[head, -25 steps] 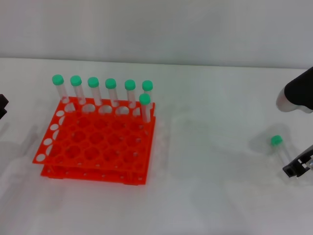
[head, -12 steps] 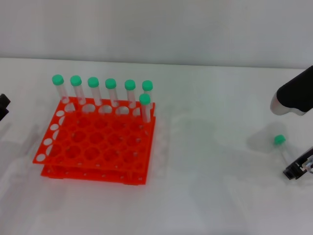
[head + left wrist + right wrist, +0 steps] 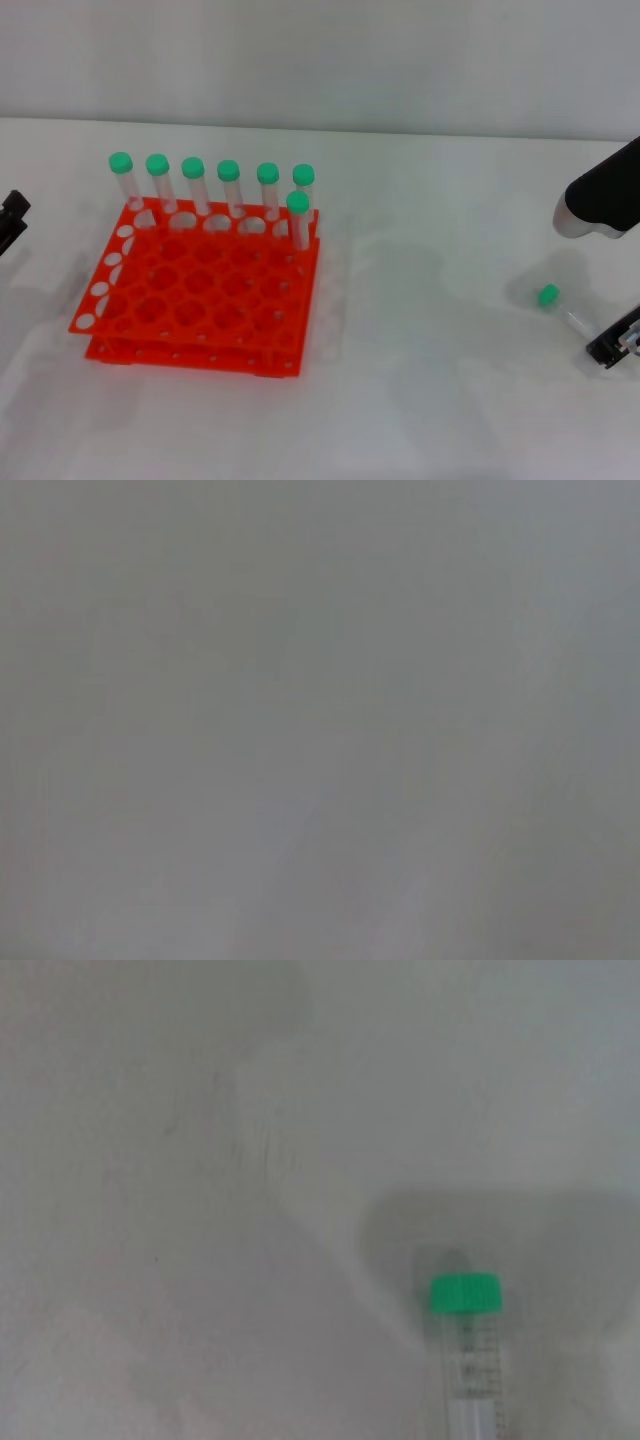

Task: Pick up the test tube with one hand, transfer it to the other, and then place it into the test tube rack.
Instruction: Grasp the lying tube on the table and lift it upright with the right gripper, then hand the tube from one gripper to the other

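One small clear plastic test tube with a round green cap has swung its cap toward the bright orange-red plastic rack, well apart from it, apparently pinched by the right gripper, so the handover nears.

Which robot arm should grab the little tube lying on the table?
Right, probably. The clear green-capped test tube lies beside the right gripper, while the left gripper sits far across, beyond the orange-red plastic rack.
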